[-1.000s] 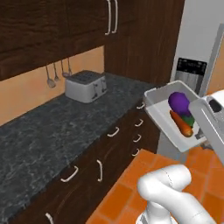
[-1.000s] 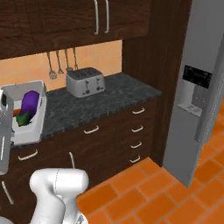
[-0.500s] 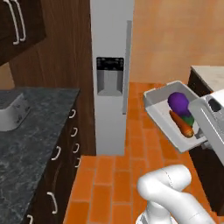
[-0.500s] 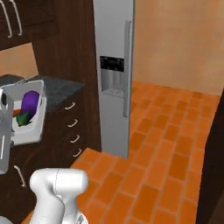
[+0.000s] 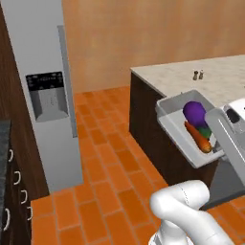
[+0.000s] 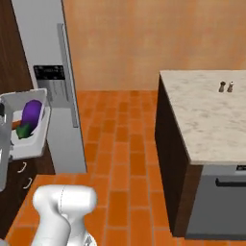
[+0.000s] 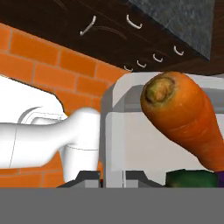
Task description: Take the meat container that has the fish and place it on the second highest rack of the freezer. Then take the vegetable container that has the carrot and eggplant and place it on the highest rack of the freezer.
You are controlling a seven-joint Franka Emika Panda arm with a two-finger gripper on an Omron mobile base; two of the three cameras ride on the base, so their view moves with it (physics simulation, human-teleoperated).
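1. At left, the freezer [image 5: 45,95] with its door open now stands close; the base has swung, so toaster and wall cupboards have left view
2. Held aloft as before, the vegetable container [image 5: 178,125] carries eggplant [image 5: 195,113] and carrot [image 5: 198,137]
3. Gripper [image 7: 113,177] pinches its rim

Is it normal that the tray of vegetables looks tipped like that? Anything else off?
The vegetable container is held in the air at a slant, yet the carrot and eggplant sit inside, nothing spilled. The freezer door is open. Nothing else stands out.
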